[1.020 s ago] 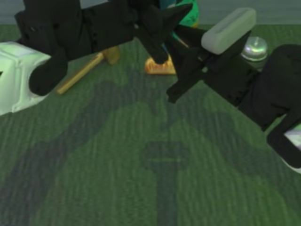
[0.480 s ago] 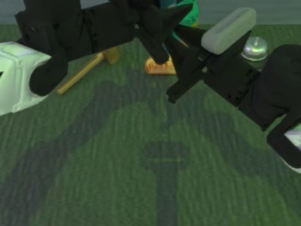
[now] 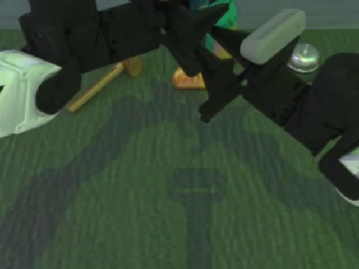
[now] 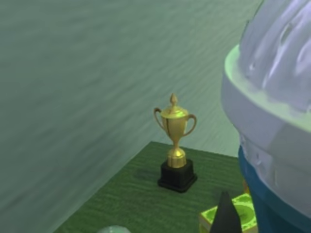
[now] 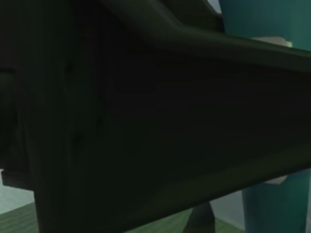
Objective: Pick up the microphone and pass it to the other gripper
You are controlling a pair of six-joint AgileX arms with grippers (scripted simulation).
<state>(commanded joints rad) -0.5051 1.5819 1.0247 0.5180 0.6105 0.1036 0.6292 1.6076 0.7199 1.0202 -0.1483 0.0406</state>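
The microphone (image 4: 272, 97) fills the side of the left wrist view, its white-grey head above the teal-blue handle. My left gripper (image 3: 206, 37) is raised at the top centre of the top view and is shut on the microphone. Only a sliver of teal (image 3: 194, 3) shows there. One of its fingertips (image 4: 224, 213) pokes into the left wrist view. My right gripper (image 3: 207, 73) reaches in from the right with its fingers spread wide, right beside the left one. The right wrist view is mostly dark, with the teal handle (image 5: 272, 204) behind a black gripper body.
A gold trophy (image 4: 175, 145) stands at the table's far corner beside a yellow-green block (image 4: 240, 211). A wooden mallet (image 3: 104, 84), an orange object (image 3: 188, 80), a green bottle (image 3: 224, 19) and a silver bell (image 3: 304, 58) lie along the back under the arms.
My right gripper has stayed in place and opened its fingers, and the orange object is more covered. The left arm has barely moved.
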